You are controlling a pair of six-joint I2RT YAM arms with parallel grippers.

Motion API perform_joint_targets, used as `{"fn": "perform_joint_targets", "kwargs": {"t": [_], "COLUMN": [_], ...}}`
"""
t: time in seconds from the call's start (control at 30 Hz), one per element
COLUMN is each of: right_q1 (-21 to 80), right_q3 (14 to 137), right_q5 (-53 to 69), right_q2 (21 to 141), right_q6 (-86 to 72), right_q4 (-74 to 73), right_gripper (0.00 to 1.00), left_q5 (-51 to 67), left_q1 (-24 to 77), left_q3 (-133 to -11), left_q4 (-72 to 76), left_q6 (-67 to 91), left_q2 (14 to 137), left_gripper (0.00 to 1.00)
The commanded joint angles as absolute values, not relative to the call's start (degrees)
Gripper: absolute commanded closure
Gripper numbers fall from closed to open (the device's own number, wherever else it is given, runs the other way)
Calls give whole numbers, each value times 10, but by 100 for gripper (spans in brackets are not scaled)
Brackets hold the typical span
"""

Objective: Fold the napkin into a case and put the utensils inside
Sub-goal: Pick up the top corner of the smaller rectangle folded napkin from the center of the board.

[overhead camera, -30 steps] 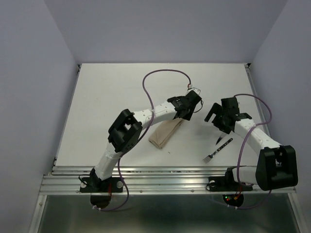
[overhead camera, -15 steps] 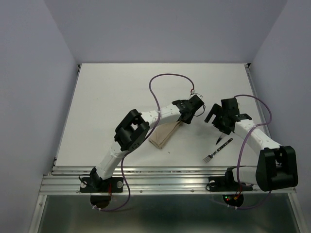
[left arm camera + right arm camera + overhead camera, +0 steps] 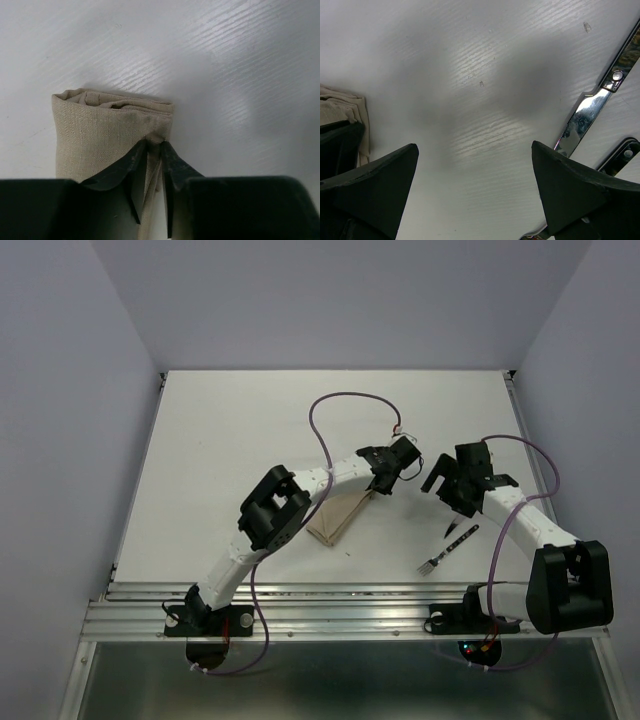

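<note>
The napkin [image 3: 338,520] lies folded into a narrow beige case [image 3: 100,130], running diagonally in the middle of the table. My left gripper [image 3: 375,486] is at its far end, and in the left wrist view the left gripper [image 3: 154,142] is shut on the cloth's right edge just below the top corner. My right gripper [image 3: 447,492] hovers wide open over bare table, the right gripper [image 3: 474,146] holding nothing. The knife [image 3: 456,529] with its silver blade [image 3: 584,114] and the fork [image 3: 445,553] lie to the right, near the right gripper.
White side walls enclose the table [image 3: 230,440]. A metal rail [image 3: 340,610] runs along the near edge by the arm bases. A purple cable [image 3: 330,415] loops above the left arm. An edge of the napkin [image 3: 340,107] shows at the left of the right wrist view.
The left gripper has narrowed from open to a pinch on the napkin's edge, and its arm lowered toward the table. The right arm stayed still and open.
</note>
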State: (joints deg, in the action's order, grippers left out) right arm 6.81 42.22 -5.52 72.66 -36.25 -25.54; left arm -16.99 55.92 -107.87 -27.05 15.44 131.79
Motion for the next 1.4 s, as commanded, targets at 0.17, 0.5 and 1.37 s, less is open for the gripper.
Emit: {"fn": "perform_joint_targets", "kwargs": {"t": [0.17, 0.5, 1.37], "right_q1": [65, 65, 65], "right_q3": [422, 423, 452], "right_q5": [-58, -58, -5], "right_q2": [709, 710, 699], "right_q6": [-366, -367, -345], "right_q4": [-248, -248, -256], "right_gripper": [0, 0, 0], "left_q5": [-188, -197, -102], "left_q1": [564, 564, 533], "left_q3": [-1109, -1112, -1018], "left_q4": [-280, -285, -221], "left_q6": [144, 142, 165], "left_q2": [1318, 1322, 1224], "left_gripper": [59, 78, 100]}}
